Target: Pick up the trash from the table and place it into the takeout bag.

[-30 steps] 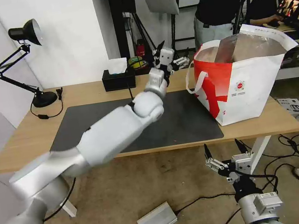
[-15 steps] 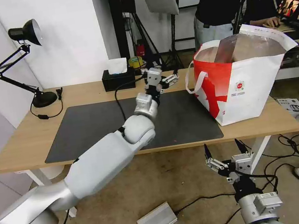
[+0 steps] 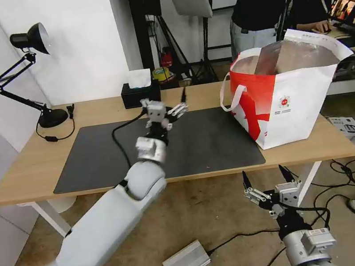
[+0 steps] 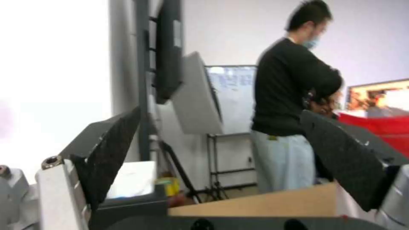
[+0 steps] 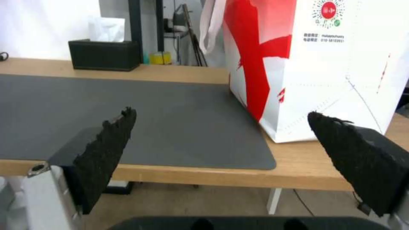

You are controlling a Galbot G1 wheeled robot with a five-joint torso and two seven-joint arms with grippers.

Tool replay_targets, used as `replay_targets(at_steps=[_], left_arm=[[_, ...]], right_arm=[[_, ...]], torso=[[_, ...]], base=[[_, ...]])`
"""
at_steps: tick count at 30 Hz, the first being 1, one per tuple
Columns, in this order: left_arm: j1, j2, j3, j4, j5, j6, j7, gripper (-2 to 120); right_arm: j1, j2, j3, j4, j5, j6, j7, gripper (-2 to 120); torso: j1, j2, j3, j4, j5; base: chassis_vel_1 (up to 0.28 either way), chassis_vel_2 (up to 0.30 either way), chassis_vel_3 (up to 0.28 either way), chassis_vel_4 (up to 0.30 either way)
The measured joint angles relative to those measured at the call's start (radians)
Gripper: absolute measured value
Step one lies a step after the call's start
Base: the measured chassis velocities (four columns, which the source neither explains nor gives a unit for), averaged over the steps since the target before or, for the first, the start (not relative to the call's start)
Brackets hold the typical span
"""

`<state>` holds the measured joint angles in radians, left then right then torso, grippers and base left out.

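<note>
At the bottom of the frame the right gripper [image 3: 266,182] waits below the long light wood table [image 3: 27,175], fingers spread and empty. At centre the left gripper [image 3: 169,109] hovers, spread and empty, over the dark grey rectangular mat [image 3: 95,155]. At the right the large red-and-white takeout bag [image 3: 288,97] stands open, probably already holding the trash.

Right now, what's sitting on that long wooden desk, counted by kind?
Red-and-white takeout tote bag: 1
Black tissue box: 1
Black desk lamp: 1
Dark grey rectangular mat: 1
Total: 4
No loose trash lies on the light wood table.
</note>
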<state>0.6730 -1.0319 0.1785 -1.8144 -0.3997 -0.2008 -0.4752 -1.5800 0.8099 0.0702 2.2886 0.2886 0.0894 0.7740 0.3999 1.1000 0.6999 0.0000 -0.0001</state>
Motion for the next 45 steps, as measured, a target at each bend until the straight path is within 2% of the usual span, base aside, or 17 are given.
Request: replay_targets(at_steps=[2,3,6,8,10,12,15,17,20,21,23,27,29,32,39,45], left_arm=[[0.076,0.012,-0.066,-0.038,0.021,0.000,0.007,100],[0.076,0.012,-0.066,-0.038,0.021,0.000,0.007,100],[0.241,0.027,-0.209,-0.110,0.066,-0.017,0.027,100],[0.270,0.030,-0.230,-0.121,0.073,-0.022,0.030,100],[0.381,0.033,-0.298,-0.160,0.101,-0.045,0.036,100],[0.413,0.030,-0.315,-0.169,0.112,-0.053,0.037,100],[0.547,-0.023,-0.385,-0.195,0.188,-0.091,0.038,100],[0.568,-0.032,-0.394,-0.198,0.206,-0.099,0.038,100],[0.683,-0.091,-0.450,-0.211,0.293,-0.135,0.038,100],[0.683,-0.091,-0.450,-0.211,0.293,-0.135,0.038,100],[0.757,-0.137,-0.484,-0.215,0.350,-0.167,0.041,100],[0.831,-0.190,-0.505,-0.216,0.401,-0.199,0.051,100],[0.838,-0.196,-0.506,-0.217,0.406,-0.202,0.052,100],[0.895,-0.242,-0.527,-0.217,0.462,-0.232,0.054,100],[0.940,-0.289,-0.555,-0.203,0.539,-0.276,0.054,100],[0.953,-0.314,-0.555,-0.198,0.555,-0.283,0.055,100]], right_arm=[[0.000,0.000,0.000,0.000,0.000,0.000,0.000,100],[0.000,0.000,0.000,0.000,0.000,0.000,0.000,100],[0.000,0.000,0.000,0.000,0.000,0.000,0.000,100],[0.000,0.000,0.000,0.000,0.000,0.000,0.000,100],[0.000,0.000,0.000,0.000,0.000,0.000,0.000,100],[0.000,0.000,0.000,0.000,0.000,0.000,0.000,100],[0.000,0.000,0.000,0.000,0.000,0.000,0.000,100],[0.000,0.000,0.000,0.000,0.000,0.000,0.000,100],[0.000,0.000,0.000,0.000,0.000,0.000,0.000,100],[0.000,0.000,0.000,0.000,0.000,0.000,0.000,100],[0.000,0.000,0.000,0.000,0.000,0.000,0.000,100],[0.000,0.000,0.000,0.000,0.000,0.000,0.000,100],[0.000,0.000,0.000,0.000,0.000,0.000,0.000,100],[0.000,0.000,0.000,0.000,0.000,0.000,0.000,100],[0.000,0.000,0.000,0.000,0.000,0.000,0.000,100],[0.000,0.000,0.000,0.000,0.000,0.000,0.000,100]], torso=[[0.000,0.000,0.000,0.0002,-0.0002],[0.000,0.000,0.000,0.0002,-0.0002],[0.000,0.000,0.000,0.0002,-0.0002],[0.000,0.000,0.000,0.0004,-0.0002],[0.000,0.000,0.000,0.0003,-0.0002],[0.000,0.000,0.000,0.0002,-0.0001],[0.000,0.000,0.000,-0.0001,0.0000],[0.000,0.000,0.000,0.0000,0.0000],[0.000,0.000,0.000,0.0002,0.0000],[0.000,0.000,0.000,0.0002,0.0000],[0.000,0.000,0.000,0.0000,0.0002],[0.000,0.000,0.000,0.0000,0.0002],[0.000,0.000,0.000,0.0000,0.0002],[0.000,0.000,0.000,0.0000,0.0002],[0.000,0.000,0.000,0.0000,0.0002],[0.000,0.000,0.000,0.0000,0.0001]], base=[[0.000,0.000,0.000,0.000],[0.000,0.000,0.000,0.000],[0.000,0.000,0.000,0.000],[0.000,0.000,0.000,0.000],[0.000,0.000,0.000,0.000],[0.000,0.000,0.000,0.000],[0.000,0.000,0.000,0.000],[0.000,0.000,0.000,0.000],[0.000,0.000,0.000,0.000],[0.000,0.000,0.000,0.000],[0.000,0.000,0.000,0.000],[0.000,0.000,0.000,0.000],[0.000,0.000,0.000,0.000],[0.000,0.000,0.000,0.000],[0.000,0.000,0.000,0.000],[0.000,0.000,0.000,0.000]])
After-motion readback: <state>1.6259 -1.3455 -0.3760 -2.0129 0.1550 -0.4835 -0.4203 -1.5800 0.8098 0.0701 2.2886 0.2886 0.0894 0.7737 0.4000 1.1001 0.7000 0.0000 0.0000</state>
